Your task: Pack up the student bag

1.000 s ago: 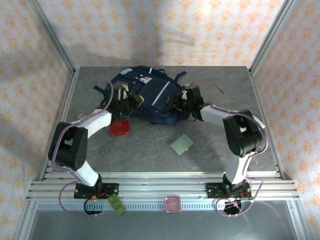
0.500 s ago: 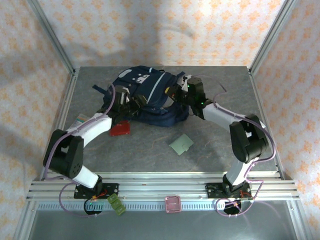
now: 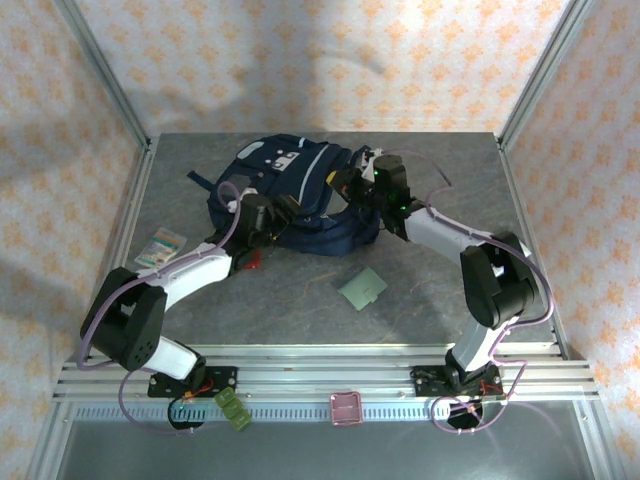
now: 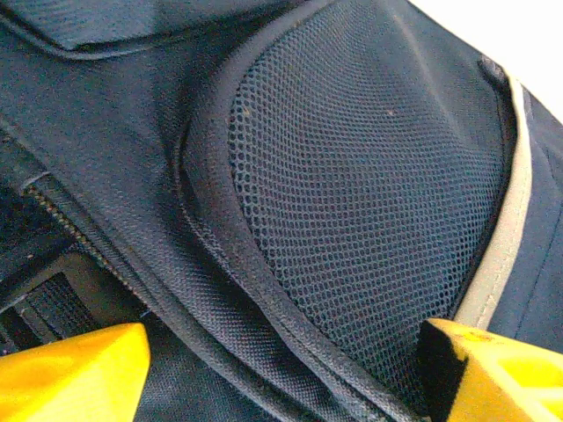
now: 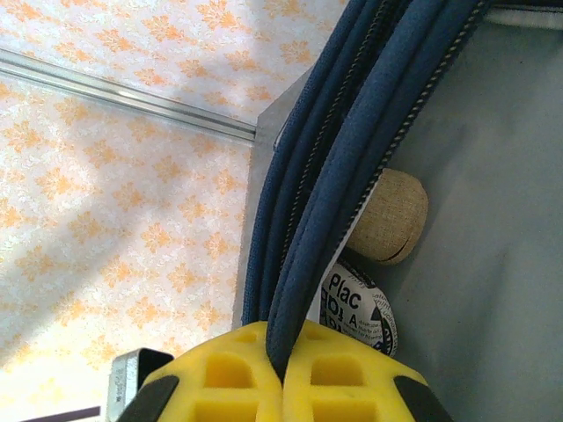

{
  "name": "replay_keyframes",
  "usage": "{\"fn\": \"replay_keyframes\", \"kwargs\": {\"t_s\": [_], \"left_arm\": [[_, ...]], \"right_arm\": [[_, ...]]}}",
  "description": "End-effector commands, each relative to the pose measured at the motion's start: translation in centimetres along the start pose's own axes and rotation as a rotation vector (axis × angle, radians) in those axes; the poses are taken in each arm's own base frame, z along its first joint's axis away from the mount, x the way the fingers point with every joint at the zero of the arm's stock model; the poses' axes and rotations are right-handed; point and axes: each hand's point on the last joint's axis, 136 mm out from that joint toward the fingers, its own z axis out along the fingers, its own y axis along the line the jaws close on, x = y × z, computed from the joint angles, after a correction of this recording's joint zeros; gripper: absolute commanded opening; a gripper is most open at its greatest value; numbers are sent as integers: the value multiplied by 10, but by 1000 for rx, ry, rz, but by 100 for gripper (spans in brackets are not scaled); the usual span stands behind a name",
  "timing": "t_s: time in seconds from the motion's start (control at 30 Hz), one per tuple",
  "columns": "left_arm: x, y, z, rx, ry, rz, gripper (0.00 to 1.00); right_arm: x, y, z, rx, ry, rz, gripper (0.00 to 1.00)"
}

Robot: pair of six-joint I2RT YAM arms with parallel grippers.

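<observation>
student bag (image 3: 300,190) at table (image 3: 420,300) 12 o'clock: right gripper (image 5: 283,365) clenched on its zipped rim at 3, left gripper (image 4: 281,374) released over mesh pocket (image 4: 369,176) at 8; right wrist view shows tan cylinder (image 5: 396,215) inside.

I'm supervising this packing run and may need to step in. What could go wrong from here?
The right gripper pinches only the thin zipper edge of the student bag; the fabric could slip out and the opening drop shut. The left gripper stands open at the mesh side pocket; closing there might snag mesh instead of the opening's rim.
</observation>
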Motion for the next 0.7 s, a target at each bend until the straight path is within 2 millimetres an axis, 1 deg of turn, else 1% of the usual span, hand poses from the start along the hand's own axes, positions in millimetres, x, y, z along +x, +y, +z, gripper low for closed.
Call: {"fn": "replay_keyframes", "kwargs": {"t_s": [0.0, 0.03, 0.1, 0.2, 0.23, 0.27, 0.3, 0.37, 0.4, 0.43, 0.47, 0.5, 0.53, 0.6, 0.67], "left_arm": [[-14, -13, -5, 68, -102, -90, 83], [-16, -15, -6, 75, -115, -105, 87], [-20, -23, -7, 102, -130, -114, 87], [-20, -31, -1, 98, -125, -97, 86], [-19, -32, 2, 95, -115, -97, 83], [-18, -38, 4, 116, -104, -95, 75], [-16, -41, 6, 129, -96, -91, 63], [-17, -44, 7, 138, -97, -83, 48], [-18, -44, 7, 137, -101, -76, 36], [-20, -46, 6, 146, -106, -68, 27], [-22, -48, 5, 156, -114, -57, 20], [-25, -49, 3, 166, -118, -56, 9], [-28, -51, 3, 182, -118, -52, 1], [-34, -52, 1, 199, -103, -57, 0], [-41, -53, -3, 220, -103, -70, 0]], "right_arm": [[8, 56, -13, -179, 1, -46, 0], [11, 55, -13, -177, 6, -45, 0], [20, 53, -12, -173, 24, -40, 0], [29, 49, -15, -168, 37, -39, 0], [32, 49, -16, -168, 41, -39, 0], [34, 47, -17, -165, 44, -38, 0], [37, 47, -19, -165, 49, -38, 0], [40, 47, -21, -165, 53, -41, 0], [41, 47, -23, -164, 52, -43, 0], [41, 48, -24, -164, 53, -46, 0], [41, 49, -26, -165, 54, -49, 0], [42, 49, -26, -161, 55, -52, 0], [42, 49, -27, -159, 58, -56, 0], [44, 48, -27, -145, 69, -72, 0], [41, 40, -27, -88, 60, -96, 0]]}}
